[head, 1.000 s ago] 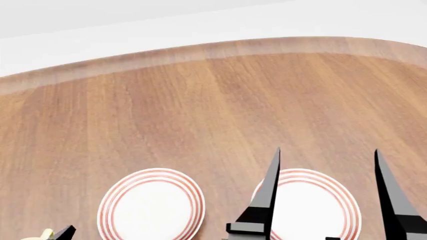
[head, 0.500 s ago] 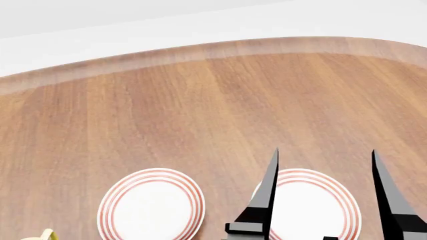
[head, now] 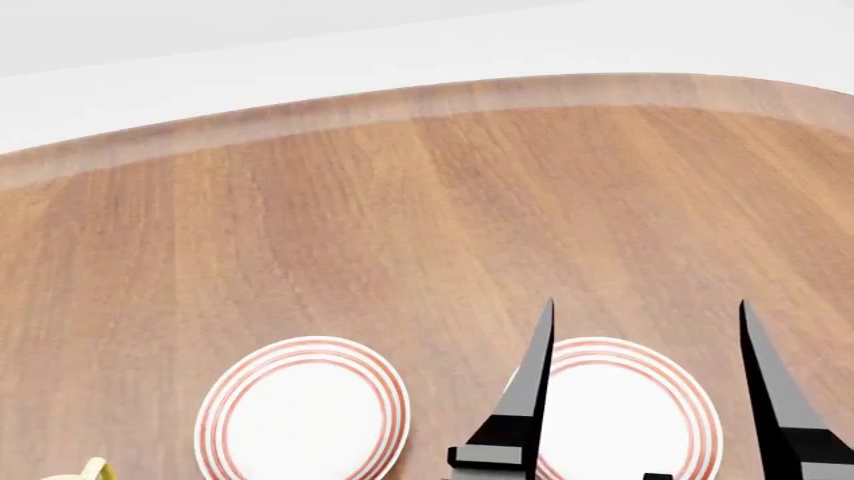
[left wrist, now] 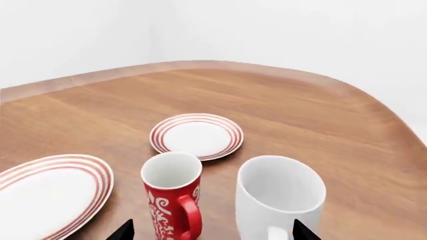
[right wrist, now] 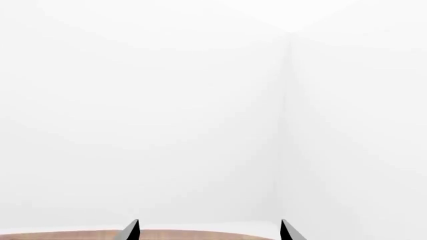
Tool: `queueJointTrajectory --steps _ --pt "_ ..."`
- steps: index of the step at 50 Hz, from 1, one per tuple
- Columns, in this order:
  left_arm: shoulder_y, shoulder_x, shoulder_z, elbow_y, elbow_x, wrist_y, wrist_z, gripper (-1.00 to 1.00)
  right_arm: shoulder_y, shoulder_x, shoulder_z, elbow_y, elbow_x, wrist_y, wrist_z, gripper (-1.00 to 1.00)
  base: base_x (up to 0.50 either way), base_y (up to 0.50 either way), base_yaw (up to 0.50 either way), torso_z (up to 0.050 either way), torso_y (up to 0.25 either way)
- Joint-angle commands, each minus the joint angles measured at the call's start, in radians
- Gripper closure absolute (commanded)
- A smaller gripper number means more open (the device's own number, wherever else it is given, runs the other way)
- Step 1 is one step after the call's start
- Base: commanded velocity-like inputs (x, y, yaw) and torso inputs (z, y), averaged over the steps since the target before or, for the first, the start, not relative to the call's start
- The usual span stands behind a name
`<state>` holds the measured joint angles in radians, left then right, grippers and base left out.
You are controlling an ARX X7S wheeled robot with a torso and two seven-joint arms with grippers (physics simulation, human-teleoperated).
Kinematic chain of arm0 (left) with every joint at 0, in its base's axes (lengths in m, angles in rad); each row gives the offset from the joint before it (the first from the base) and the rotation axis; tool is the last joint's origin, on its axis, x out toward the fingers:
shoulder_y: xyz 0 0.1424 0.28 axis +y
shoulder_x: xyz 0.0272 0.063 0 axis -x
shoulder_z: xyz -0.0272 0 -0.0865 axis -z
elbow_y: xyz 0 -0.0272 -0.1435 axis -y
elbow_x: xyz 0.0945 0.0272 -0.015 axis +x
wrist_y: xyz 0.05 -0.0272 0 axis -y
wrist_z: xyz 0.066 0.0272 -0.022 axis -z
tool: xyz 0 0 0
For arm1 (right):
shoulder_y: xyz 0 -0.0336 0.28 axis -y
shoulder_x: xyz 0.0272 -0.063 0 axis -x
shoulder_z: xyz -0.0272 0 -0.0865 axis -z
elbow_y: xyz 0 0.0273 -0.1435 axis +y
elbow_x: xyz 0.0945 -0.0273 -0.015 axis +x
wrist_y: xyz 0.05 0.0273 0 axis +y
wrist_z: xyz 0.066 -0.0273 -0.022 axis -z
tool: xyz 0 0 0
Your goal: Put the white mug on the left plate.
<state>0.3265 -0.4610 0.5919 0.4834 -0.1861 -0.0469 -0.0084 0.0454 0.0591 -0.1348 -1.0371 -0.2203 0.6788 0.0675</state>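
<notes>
The white mug [left wrist: 280, 197] stands upright on the wood table, its handle facing my left gripper [left wrist: 212, 232]. That gripper is open; one fingertip is beside the mug's handle side and the other is left of the red mug. In the head view the left plate [head: 303, 410], white with red rings, lies flat and bare near the front. My right gripper [head: 646, 305] hangs open over the other plate [head: 627, 415], holding nothing. The white mug and the left gripper are out of the head view.
A red mug with white swirls [left wrist: 172, 197] stands close beside the white mug. Two ringed plates [left wrist: 197, 136] [left wrist: 50, 192] lie beyond them. A yellow handle [head: 91, 470] peeks in at the head view's lower left. The table's rounded far edge [head: 427, 100] meets a white wall.
The left gripper's tip, visible at the head view's lower left one second ago, has dropped out of it. The right gripper's fingers have shifted slightly left. The plates have not moved.
</notes>
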Motion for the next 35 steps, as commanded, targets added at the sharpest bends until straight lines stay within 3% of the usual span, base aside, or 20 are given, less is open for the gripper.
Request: queueJointTrajectory --steps 1,16,35 --pt "0.009 0.005 0.045 -0.042 0.049 0.010 0.005 -1.00 0.001 0.003 -0.004 0.001 0.002 0.003 0.003 -1.00 0.00 0.00 0.00 0.000 0.000" --pt "0.007 0.026 0.095 -0.094 0.113 0.001 -0.007 -1.00 0.000 0.009 -0.002 0.004 0.013 0.001 0.009 -1.00 0.00 0.00 0.00 0.000 0.000" --pt "-0.052 0.090 0.135 -0.152 0.180 -0.130 -0.042 -1.00 0.001 0.017 -0.001 0.007 0.028 0.001 0.023 -1.00 0.00 0.00 0.00 0.000 0.000"
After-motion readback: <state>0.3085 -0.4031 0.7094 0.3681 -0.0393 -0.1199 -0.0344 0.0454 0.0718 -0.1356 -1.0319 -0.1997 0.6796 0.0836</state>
